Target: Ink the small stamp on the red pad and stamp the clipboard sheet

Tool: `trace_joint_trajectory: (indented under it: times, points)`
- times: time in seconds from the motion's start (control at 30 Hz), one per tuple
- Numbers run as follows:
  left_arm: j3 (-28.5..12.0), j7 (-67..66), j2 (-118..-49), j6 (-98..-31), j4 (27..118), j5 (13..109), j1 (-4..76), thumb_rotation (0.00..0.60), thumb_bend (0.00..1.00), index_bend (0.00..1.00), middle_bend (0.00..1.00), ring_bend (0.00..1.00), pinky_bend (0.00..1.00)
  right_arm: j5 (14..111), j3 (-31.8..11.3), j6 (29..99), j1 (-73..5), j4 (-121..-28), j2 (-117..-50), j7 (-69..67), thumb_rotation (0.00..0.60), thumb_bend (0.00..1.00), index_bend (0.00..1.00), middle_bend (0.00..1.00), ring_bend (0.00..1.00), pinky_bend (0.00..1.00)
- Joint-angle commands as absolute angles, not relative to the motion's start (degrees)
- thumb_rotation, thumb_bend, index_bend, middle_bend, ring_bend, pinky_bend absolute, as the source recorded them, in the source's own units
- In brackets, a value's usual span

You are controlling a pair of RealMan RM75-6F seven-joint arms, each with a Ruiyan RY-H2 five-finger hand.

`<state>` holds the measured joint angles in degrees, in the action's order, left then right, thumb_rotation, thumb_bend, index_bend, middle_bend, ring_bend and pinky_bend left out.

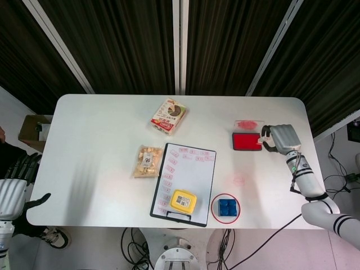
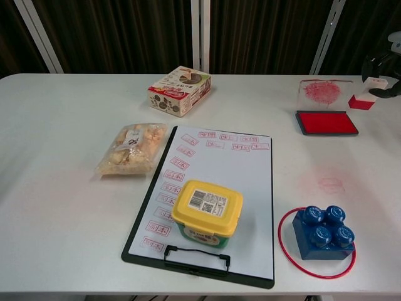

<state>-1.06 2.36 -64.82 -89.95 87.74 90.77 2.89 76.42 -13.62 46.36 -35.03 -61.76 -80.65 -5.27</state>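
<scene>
chest view shows the stamp (image 2: 361,101) at the far right of the counter (image 2: 56,188), small, with a red base and a white top, just right of the pad's clear lid (image 2: 322,93), which is smeared red. the right hand (image 2: 383,66) is over the stamp's white top, fingers curled on it, though the frame edge cuts most of the hand off. head view has the same hand (image 1: 279,138) just right of the pad (image 1: 247,141), a dark tray filled with flat red ink.

one clipboard (image 2: 207,200) lies near the front middle, its white sheet carrying many red rectangular prints along the left side and top. on it stands one yellow-lidded tub (image 2: 207,210). one blue block (image 2: 324,233) sits inside one red ring (image 2: 289,248). one snack bag (image 2: 133,149) and one box (image 2: 180,91) lie left and behind.

the left hand (image 1: 19,180) hangs off the counter's left edge, fingers loosely spread, holding nothing.
</scene>
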Motion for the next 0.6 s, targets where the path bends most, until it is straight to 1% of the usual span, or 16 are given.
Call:
trace_joint_trajectory:
  times: [0.03, 0.17, 0.4, 0.6]
  points:
    - [-1.13, 2.25, -64.64, -89.7, 87.84, 90.73, 3.09, 0.6, 0.0, 0.07, 0.07, 0.05, 0.16, 79.19, -12.1, 41.42, -39.65, -54.28, -82.67, -12.65, 0.6, 0.42, 0.86, 0.77, 0.91, 1.0]
    - [-1.47, 2.13, -64.52, -89.29, 87.95, 90.31, 3.43, 0.6, 0.0, 0.07, 0.07, 0.05, 0.16, 81.97, -9.95, 41.33, -41.19, -48.4, -85.8, -16.49, 0.6, 0.42, 0.88, 0.79, 0.91, 1.0]
    - [-1.67, 2.02, -64.71, -88.21, 87.83, 89.85, 4.09, 0.6, 0.0, 0.07, 0.07, 0.05, 0.16, 84.87, -7.66, 42.75, -42.74, -43.39, -89.38, -22.72, 0.6, 0.42, 0.89, 0.79, 0.91, 1.0]
    - [-1.6, 2.16, -64.72, -87.69, 87.51, 89.64, 4.32, 0.6, 0.0, 0.07, 0.07, 0.05, 0.16, 85.0, -6.51, 41.17, -44.21, -39.71, -92.08, -22.88, 0.6, 0.43, 0.89, 0.79, 0.91, 1.0]
